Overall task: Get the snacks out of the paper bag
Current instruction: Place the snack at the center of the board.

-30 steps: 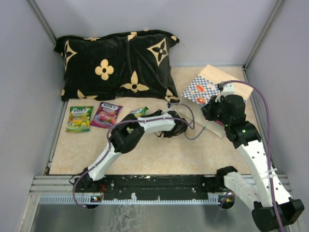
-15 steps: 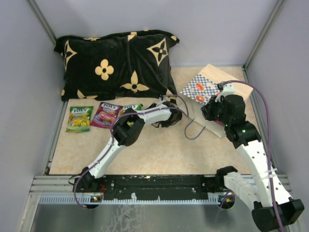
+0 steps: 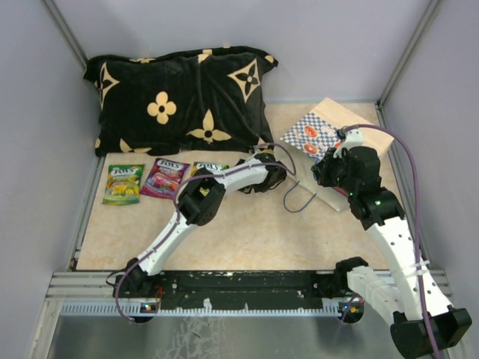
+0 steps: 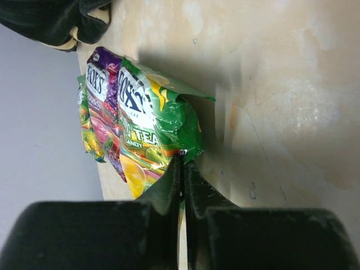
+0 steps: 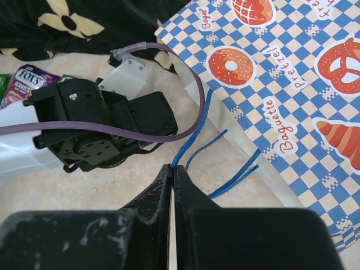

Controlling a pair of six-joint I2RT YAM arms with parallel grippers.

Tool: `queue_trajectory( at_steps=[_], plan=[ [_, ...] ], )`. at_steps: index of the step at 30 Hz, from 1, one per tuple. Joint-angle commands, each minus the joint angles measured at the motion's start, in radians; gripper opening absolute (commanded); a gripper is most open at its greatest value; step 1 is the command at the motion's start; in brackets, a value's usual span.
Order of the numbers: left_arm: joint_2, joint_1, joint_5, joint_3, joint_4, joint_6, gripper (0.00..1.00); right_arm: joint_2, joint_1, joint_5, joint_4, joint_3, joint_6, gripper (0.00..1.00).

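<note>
Grippers: 2, both clenched.

Left gripper [image 4: 181, 160]: fingers pinched on the bottom corner of the green packet [image 4: 157, 129]. Packet crinkled, label facing up. Cannot tell whether it rests on the table [image 3: 247, 232] or hangs just above it.

Packets in view: 4, a red-pink one still inside the bag and three outside it, in a row at the table's left, in front of the cushion [image 3: 179, 97] (1, black with tan flowers). From the left:
1. lime packet [image 3: 123, 183], flat, free.
2. magenta packet [image 3: 165, 177], just beside it, flat, free.
3. green packet, the one gripped, just beside the magenta one; in the wrist view it overlaps the magenta edge.

Bag [image 3: 314, 134]: 1, at the table's right rear, checkered side up, tilted. Inside partly visible, with a red-pink packet in it.

Cord handles: 2. One cord [image 5: 194, 126] runs from the bag's edge down to the right gripper [image 5: 172, 167], whose fingers are closed on it. Loose cord [image 5: 205, 151] lies slack on the table, near the bag's edge.
</note>
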Motion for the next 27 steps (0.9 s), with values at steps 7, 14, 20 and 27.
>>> queue_trajectory(
  at_steps=[7, 14, 20, 27],
  plan=[
    [-0.043, 0.001, 0.138, -0.062, 0.119, 0.108, 0.54, 0.016, 0.010, -0.003, 0.063, 0.015, -0.003, 0.00],
    [-0.191, -0.004, 0.348, -0.141, 0.287, 0.236, 0.91, 0.098, 0.006, 0.057, 0.051, 0.042, 0.009, 0.00],
    [-0.348, -0.030, 0.481, -0.287, 0.487, 0.296, 0.96, 0.145, -0.096, -0.004, 0.111, 0.029, 0.025, 0.00],
    [-0.557, -0.039, 0.695, -0.450, 0.750, 0.365, 1.00, 0.248, -0.121, -0.002, 0.139, 0.090, 0.024, 0.00]
  ],
)
